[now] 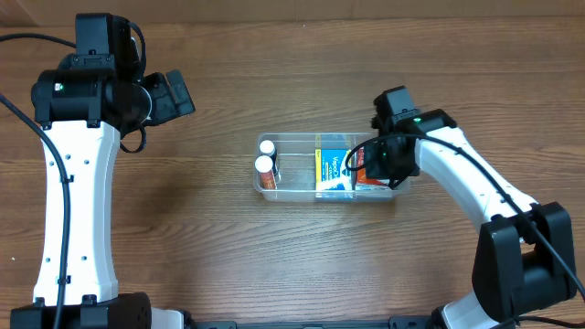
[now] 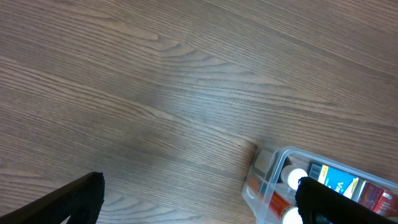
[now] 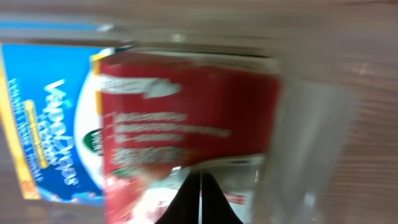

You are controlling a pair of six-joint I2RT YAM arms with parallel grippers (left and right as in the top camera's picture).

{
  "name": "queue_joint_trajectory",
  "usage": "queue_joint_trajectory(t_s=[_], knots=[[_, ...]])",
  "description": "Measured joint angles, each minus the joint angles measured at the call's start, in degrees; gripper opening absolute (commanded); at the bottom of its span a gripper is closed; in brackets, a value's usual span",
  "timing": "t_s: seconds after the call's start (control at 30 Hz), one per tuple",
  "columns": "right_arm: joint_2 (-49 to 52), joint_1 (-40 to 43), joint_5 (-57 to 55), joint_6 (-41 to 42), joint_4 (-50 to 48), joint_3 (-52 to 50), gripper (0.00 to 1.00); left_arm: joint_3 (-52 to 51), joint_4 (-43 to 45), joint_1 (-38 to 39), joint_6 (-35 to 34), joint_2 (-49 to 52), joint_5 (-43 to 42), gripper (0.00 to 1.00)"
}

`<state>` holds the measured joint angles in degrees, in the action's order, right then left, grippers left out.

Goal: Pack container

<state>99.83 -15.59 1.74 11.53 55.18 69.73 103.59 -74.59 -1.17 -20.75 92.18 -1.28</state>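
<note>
overhead, the container (image 1: 294, 170) sits central on the bench (image 1: 210, 238), holding bottles (image 1: 266, 146) and boxes (image 1: 331, 167). left jaws hang spread, well apart from it; right jaws, pressed together, sit over its red box (image 3: 186, 112).

Clear container (image 1: 297, 137); blue-yellow box (image 1: 334, 167); red box (image 3: 186, 118), lettering seemingly white.

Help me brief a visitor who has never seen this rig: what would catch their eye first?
The clear container mid-table, holding two white-capped bottles at its left end, a blue box and a red box. The right gripper hangs over the red box at the right end; the left gripper sits far off to the left.
</note>
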Motion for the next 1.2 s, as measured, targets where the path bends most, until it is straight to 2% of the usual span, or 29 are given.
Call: queue_joint_trajectory(t_s=[0.47, 0.53, 0.57, 0.6, 0.63, 0.67, 0.8, 0.9, 1.0, 1.2], knots=[[0.0, 0.8, -1.8, 0.2, 2.7, 2.0, 0.04, 0.0, -0.2, 0.0, 0.0, 0.0, 0.0, 1.00], [-0.4, 0.8, -2.0, 0.2, 3.8, 4.7, 0.07, 0.0, -0.4, 0.0, 0.0, 0.0, 0.0, 1.00], [-1.0, 0.8, -2.1, 0.3, 3.9, 6.2, 0.12, 0.0, -0.4, 0.0, 0.0, 0.0, 0.0, 1.00], [-1.7, 0.9, -2.2, 0.4, 4.0, 7.5, 0.22, 0.0, -0.4, 0.0, 0.0, 0.0, 0.0, 1.00], [-2.8, 1.0, -2.1, 0.4, 4.0, 9.1, 0.49, 0.0, -0.5, 0.0, 0.0, 0.0, 0.0, 1.00], [-4.0, 1.1, -2.1, 0.4, 3.9, 10.8, 1.00, 0.0, -0.5, 0.0, 0.0, 0.0, 0.0, 1.00], [-8.6, 3.5, -2.1, 0.5, 0.7, 16.2, 1.00, 0.0, -1.2, 0.0, 0.0, 0.0, 0.0, 1.00], [-10.9, 6.4, -2.2, 0.3, -6.0, 18.1, 1.00, 0.0, -1.4, 0.0, 0.0, 0.0, 0.0, 1.00], [-11.2, 8.5, -2.4, -0.8, -8.7, 18.1, 1.00, 0.0, -1.3, 0.0, 0.0, 0.0, 0.0, 1.00], [-11.1, 13.4, -2.8, 0.5, -7.9, 18.1, 1.00, 0.0, -0.8, 0.0, 2.5, 0.0, 0.3, 1.00]])
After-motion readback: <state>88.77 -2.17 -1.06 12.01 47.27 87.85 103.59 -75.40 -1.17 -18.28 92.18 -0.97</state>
